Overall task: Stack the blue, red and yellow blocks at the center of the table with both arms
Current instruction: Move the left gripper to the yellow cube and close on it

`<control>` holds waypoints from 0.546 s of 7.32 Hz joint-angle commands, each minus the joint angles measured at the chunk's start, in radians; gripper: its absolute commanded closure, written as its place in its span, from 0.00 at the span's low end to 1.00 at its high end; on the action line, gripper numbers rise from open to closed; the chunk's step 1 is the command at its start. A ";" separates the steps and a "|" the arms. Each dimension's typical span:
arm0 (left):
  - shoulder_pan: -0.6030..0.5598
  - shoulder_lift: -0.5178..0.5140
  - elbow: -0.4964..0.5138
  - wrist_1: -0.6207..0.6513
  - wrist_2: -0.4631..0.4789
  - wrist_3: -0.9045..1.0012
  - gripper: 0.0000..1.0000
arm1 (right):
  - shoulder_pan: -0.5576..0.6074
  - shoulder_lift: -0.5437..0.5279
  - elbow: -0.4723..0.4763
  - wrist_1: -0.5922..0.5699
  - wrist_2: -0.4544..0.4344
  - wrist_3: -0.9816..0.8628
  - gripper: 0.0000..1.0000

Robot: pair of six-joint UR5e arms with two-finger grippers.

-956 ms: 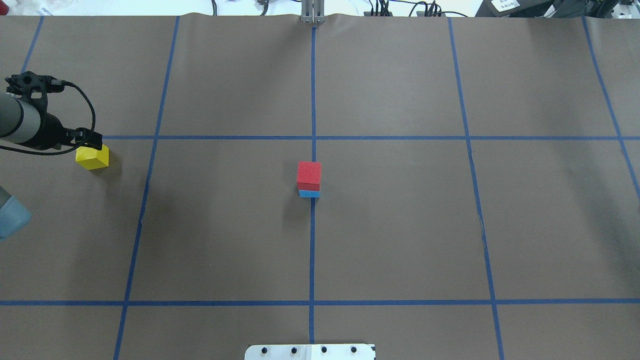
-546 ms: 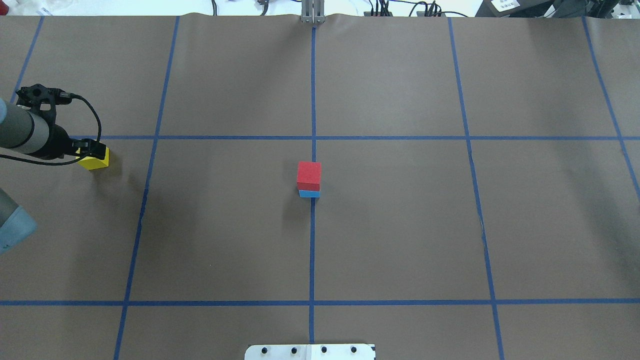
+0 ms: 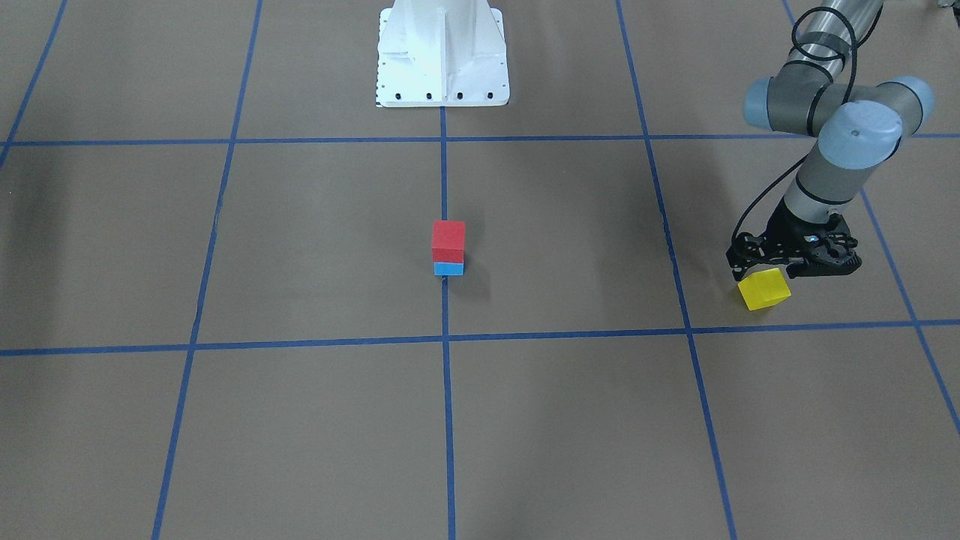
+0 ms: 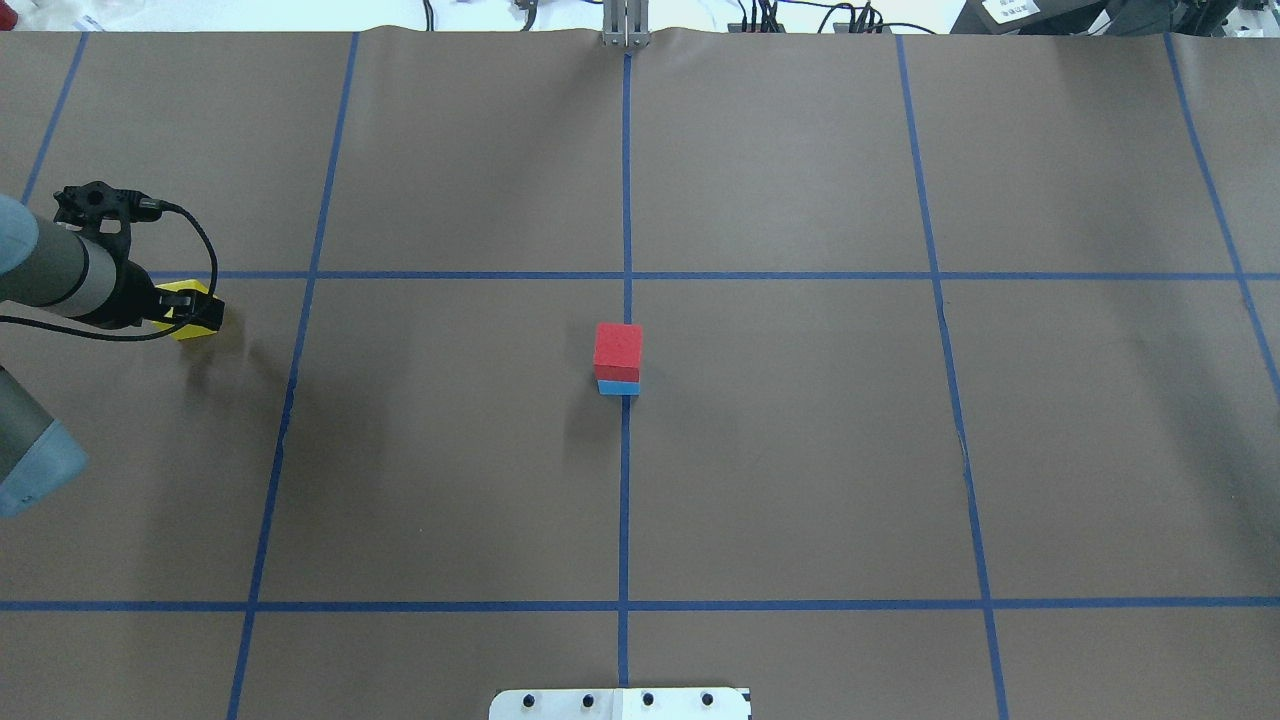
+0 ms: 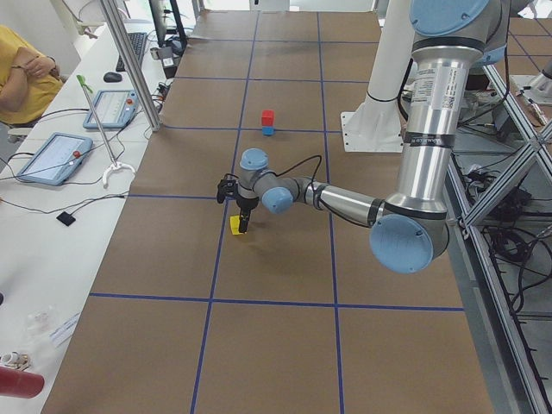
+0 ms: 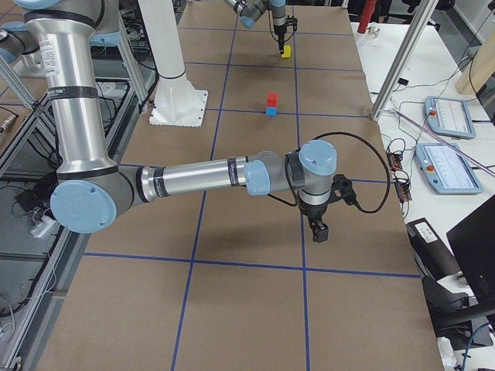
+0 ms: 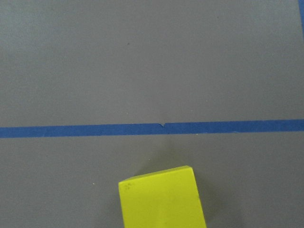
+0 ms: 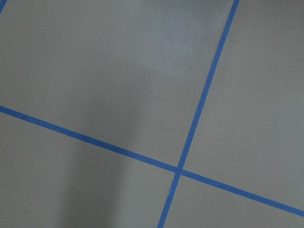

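Note:
A red block sits on a blue block at the table's centre, also in the front view as red on blue. The yellow block rests on the table at the far left, just below a blue tape line. My left gripper hangs low right over it, covering most of it from above, and looks open. The front view shows the yellow block just under that gripper. The left wrist view shows the block at its bottom edge. My right gripper shows only in the exterior right view; I cannot tell its state.
The robot's white base plate stands at the table's near middle edge. Blue tape lines grid the brown table cover. Operator desks with tablets line the far side of the table.
My left gripper has moved down and slightly right over the yellow block, covering more of it. The red and blue stack has not moved.

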 commanded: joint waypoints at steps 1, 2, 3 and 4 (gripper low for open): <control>0.000 -0.004 0.050 -0.065 -0.003 0.039 0.06 | 0.000 0.001 0.000 0.000 0.000 0.000 0.00; 0.000 -0.010 0.057 -0.068 -0.003 0.042 0.07 | 0.000 0.001 0.000 0.002 0.000 0.000 0.00; 0.000 -0.010 0.055 -0.068 -0.003 0.042 0.14 | 0.000 0.001 0.000 0.002 0.000 0.000 0.00; 0.000 -0.011 0.055 -0.068 -0.003 0.045 0.58 | 0.000 0.001 0.002 0.002 0.000 0.000 0.00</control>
